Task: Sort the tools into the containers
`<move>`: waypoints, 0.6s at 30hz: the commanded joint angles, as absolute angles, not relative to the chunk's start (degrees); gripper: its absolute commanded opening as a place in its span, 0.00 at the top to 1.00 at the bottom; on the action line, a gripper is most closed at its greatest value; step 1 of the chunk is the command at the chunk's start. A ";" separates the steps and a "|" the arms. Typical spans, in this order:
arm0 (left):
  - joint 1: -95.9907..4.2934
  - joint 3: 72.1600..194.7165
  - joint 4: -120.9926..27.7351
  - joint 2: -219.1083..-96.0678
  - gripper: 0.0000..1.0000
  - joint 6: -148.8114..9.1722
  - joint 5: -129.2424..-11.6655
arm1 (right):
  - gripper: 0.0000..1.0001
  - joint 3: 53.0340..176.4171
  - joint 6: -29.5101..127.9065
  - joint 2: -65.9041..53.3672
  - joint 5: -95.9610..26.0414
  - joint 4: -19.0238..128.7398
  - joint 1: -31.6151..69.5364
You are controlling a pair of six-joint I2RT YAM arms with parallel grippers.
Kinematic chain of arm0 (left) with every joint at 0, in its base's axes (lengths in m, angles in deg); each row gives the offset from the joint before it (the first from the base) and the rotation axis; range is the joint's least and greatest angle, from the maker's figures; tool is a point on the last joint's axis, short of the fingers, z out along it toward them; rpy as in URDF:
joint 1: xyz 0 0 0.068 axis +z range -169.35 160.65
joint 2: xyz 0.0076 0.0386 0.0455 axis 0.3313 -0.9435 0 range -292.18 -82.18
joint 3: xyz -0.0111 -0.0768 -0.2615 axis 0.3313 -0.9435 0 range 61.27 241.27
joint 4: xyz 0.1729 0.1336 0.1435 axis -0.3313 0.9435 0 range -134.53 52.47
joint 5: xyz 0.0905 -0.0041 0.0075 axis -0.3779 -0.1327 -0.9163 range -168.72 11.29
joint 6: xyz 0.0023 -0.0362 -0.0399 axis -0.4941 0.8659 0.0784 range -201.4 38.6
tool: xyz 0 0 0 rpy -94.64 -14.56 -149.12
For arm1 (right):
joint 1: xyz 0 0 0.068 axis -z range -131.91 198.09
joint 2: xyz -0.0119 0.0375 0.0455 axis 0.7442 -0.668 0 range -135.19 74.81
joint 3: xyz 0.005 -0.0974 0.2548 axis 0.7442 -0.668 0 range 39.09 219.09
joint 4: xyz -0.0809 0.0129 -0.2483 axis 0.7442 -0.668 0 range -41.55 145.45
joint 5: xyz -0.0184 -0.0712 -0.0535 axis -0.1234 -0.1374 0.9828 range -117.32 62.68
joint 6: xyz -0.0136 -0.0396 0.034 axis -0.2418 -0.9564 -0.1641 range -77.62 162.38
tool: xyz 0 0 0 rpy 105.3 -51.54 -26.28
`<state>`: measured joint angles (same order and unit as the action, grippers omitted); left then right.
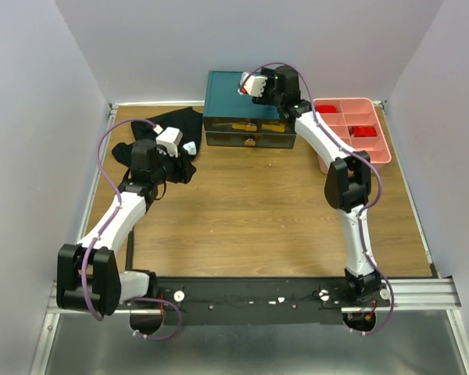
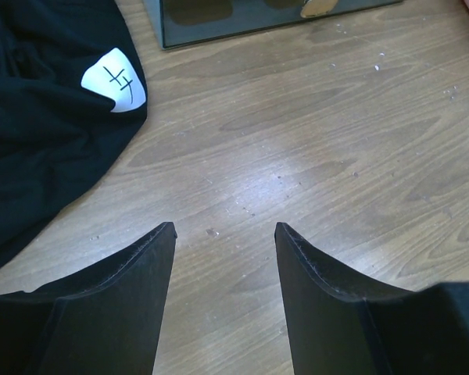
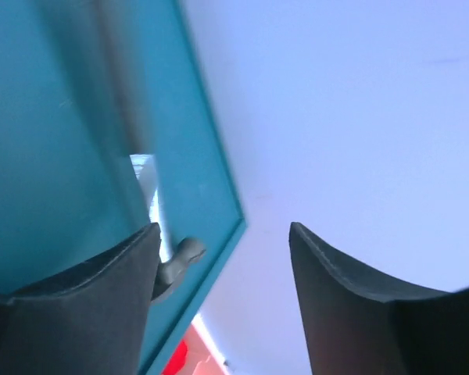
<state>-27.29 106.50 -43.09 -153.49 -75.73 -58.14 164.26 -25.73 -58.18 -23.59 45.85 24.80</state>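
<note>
The teal cabinet (image 1: pixel 233 95) stands at the back centre, with two dark drawer fronts (image 1: pixel 250 125) facing me. The pink tray (image 1: pixel 379 148) sits to its right and holds red items (image 1: pixel 363 131). My right gripper (image 1: pixel 242 87) hovers open over the cabinet's top. In the right wrist view my right gripper (image 3: pixel 223 226) is open over the teal top (image 3: pixel 55 156). A small grey metal piece like a hammer head (image 3: pixel 178 262) shows beside one finger. My left gripper (image 1: pixel 186 166) is open and empty over bare wood (image 2: pixel 225 228). Other tools show too.
A black cloth (image 1: pixel 168 125) with a white tag (image 2: pixel 115 80) lies at the back left, next to my left gripper. The cabinet's lower edge (image 2: pixel 242 19) is just ahead of the left gripper. Pale walls enclose the table on three sides.
</note>
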 commanded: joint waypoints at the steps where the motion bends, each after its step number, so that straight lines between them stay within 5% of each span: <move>1: -26.21 108.80 -43.30 -153.90 0.36 -75.07 -57.80 | 0.20 164.42 -24.25 -57.30 -19.06 60.81 24.09; 10: -23.58 119.36 -15.72 -157.41 0.26 -87.79 -78.25 | 0.18 154.59 -5.19 -40.43 -20.71 50.55 24.18; 18: -14.43 117.70 -1.99 -160.48 0.29 -90.71 -81.43 | 0.18 132.89 8.97 -22.33 -28.53 39.20 24.18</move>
